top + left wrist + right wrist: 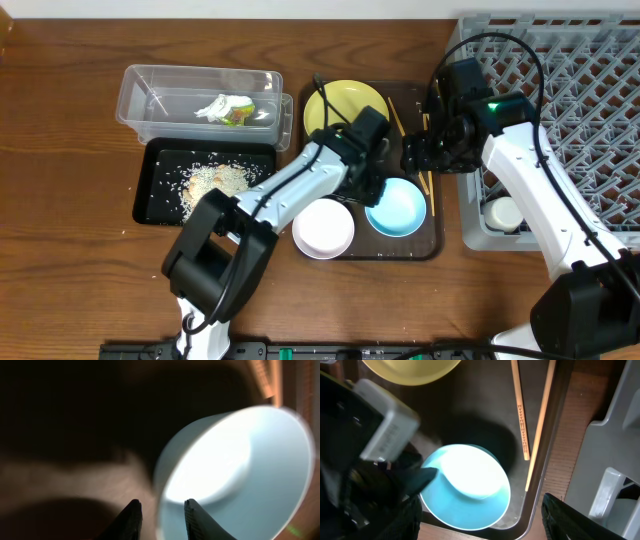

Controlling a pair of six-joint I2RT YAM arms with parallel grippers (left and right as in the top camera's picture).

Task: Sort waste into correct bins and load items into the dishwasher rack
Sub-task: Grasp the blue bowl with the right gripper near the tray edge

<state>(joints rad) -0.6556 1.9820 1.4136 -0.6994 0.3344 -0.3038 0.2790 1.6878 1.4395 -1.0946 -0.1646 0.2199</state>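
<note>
Light-blue bowl [398, 210] has its rim between the left gripper's jaws, not held. The bowl's wall is seen between the two dark fingers [131, 519], one outside and one inside, and the jaws are part open around it. The bowl is upright, with its open side turned toward the gripper, over the dark-brown serving tray [437, 238]. Whether its base touches the tray cannot be told. The white bowl [323, 228] stands upright on the same tray, just beside the left gripper on its wrist side. Beyond the gripper, the yellow plate [340, 100] lies flat at the tray's far end.

The right gripper [418, 152] is held above the tray's edge with its jaws spread wide and nothing between them. The wooden chopsticks [520, 415] are laid nearly parallel along the tray's side, below it. The upright bowl is seen near it, toward the left arm. The dishwasher rack [580, 90] lies just beside this gripper on its outer side. The small white cup [503, 212] stands in the rack, back toward the right arm's base.

Well apart from both grippers, past the left arm, the clear tub [150, 85] is seen holding the crumpled wrapper [228, 108]. The black tray [160, 165] beside the tub holds the pale grains [215, 180].
</note>
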